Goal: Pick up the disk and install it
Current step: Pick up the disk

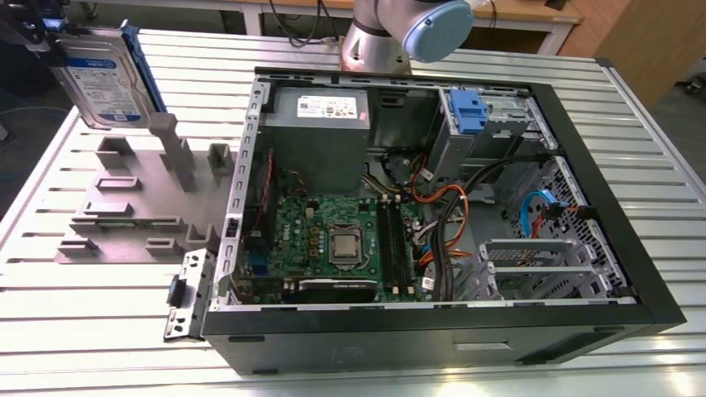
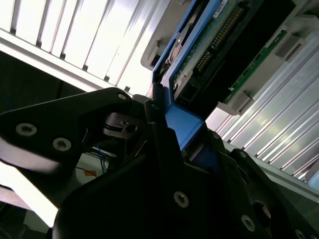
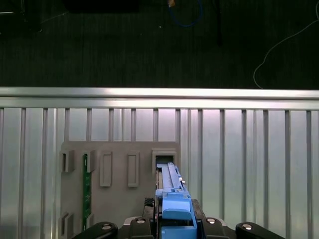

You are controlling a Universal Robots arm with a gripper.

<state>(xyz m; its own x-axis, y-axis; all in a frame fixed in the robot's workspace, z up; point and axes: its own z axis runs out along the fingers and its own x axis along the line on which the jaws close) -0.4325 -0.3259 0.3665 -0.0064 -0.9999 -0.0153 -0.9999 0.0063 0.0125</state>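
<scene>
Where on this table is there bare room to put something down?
Bare slats of the table lie at the exterior view's lower left, in front of the grey fixture, and at its right edge, past the computer case. Crowded: the fixture's posts and inside the case.

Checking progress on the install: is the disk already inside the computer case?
No, the disk is held by the gripper above the grey fixture, outside the computer case, at the exterior view's left.
</scene>
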